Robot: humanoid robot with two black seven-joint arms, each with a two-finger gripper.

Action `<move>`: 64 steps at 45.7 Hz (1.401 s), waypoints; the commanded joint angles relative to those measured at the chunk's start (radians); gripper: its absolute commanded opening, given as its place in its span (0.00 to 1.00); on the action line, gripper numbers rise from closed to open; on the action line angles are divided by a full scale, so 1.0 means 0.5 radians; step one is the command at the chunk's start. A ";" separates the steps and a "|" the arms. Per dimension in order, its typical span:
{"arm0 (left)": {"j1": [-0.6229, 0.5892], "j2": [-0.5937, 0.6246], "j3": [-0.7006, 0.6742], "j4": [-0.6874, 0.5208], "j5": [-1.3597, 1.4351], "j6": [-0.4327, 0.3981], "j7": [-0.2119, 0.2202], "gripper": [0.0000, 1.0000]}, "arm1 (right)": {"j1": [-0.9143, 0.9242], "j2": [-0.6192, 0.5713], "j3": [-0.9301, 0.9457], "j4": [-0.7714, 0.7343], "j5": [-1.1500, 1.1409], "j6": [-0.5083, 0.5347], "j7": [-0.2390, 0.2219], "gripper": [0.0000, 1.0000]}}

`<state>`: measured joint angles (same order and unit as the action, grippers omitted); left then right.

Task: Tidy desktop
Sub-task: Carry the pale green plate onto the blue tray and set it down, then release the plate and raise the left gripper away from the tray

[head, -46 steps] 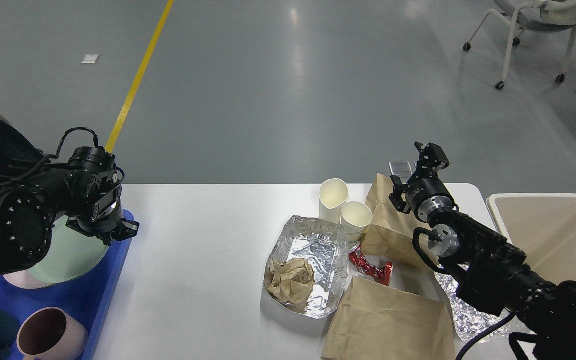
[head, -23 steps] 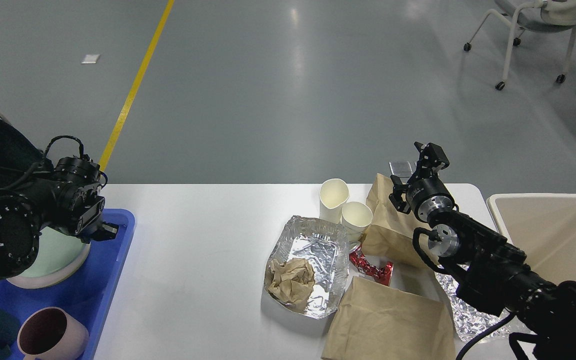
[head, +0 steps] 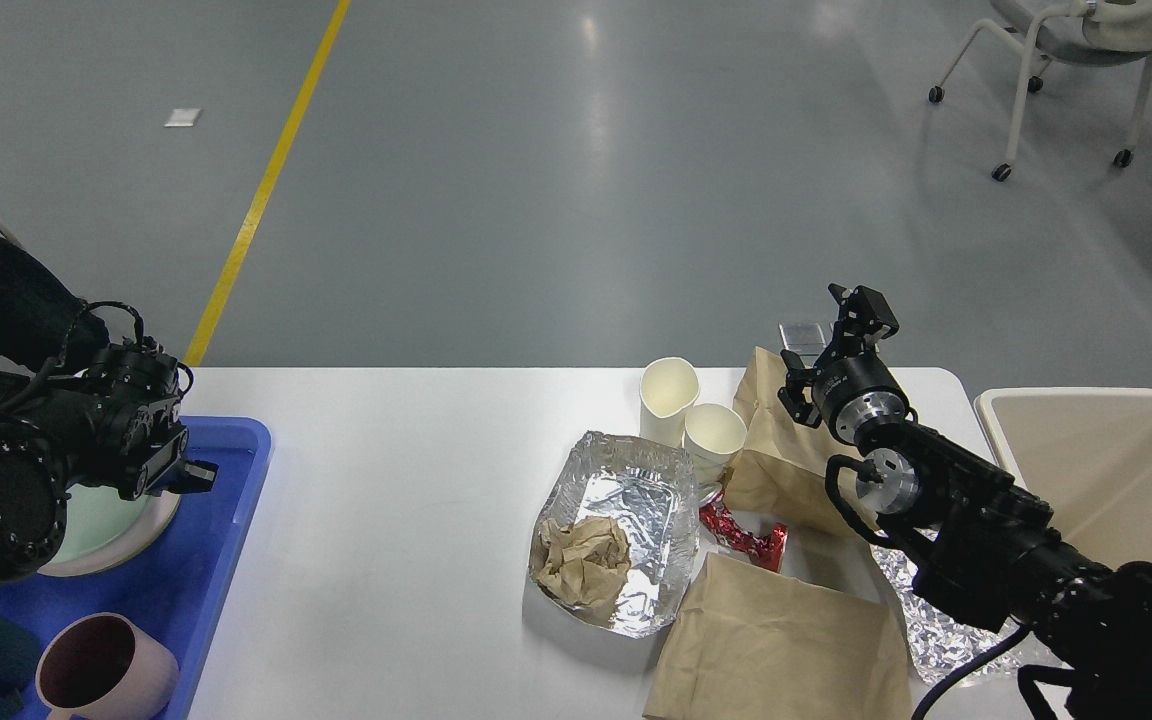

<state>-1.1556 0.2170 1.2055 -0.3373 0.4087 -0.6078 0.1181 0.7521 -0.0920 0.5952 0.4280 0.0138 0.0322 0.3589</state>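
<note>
Spanning most of the view's lower half, the desk [head: 406, 480] was a white, matte tabletop with rounded corners, bare just left of its middle and littered toward its right edge. A foil tray [head: 616, 530] near the middle held a crumpled brown paper wad [head: 584, 560]. Behind it stood two empty paper cups [head: 686, 410], touching each other. Brown paper bags [head: 781, 650] lay at the front and far right, with a red wrapper [head: 741, 535] between them.

At the left edge, a blue tray [head: 216, 560] carried a pale green plate [head: 106, 515] and a pink mug [head: 101, 670]. Off the right edge sat an empty beige bin [head: 1106, 460].

Whether the left pincer [head: 186, 470] over the plate was open or closed I could not tell. The right pincer [head: 851, 315] was raised over the far right corner, fingers apart, holding nothing.
</note>
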 commanded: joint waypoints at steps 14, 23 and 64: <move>-0.011 0.002 -0.030 0.000 -0.032 0.013 -0.006 0.14 | 0.002 0.000 0.000 0.000 0.000 0.000 0.000 1.00; -0.011 0.005 -0.082 -0.003 -0.041 0.016 -0.006 0.32 | -0.001 0.000 0.000 0.000 0.000 0.000 0.000 1.00; -0.119 0.600 -0.953 0.309 -0.283 0.875 -0.131 0.95 | -0.001 0.000 0.000 0.000 0.000 0.000 0.000 1.00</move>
<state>-1.2398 0.5126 0.8450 -0.2096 0.3454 -0.2178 0.0903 0.7520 -0.0920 0.5952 0.4280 0.0138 0.0322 0.3590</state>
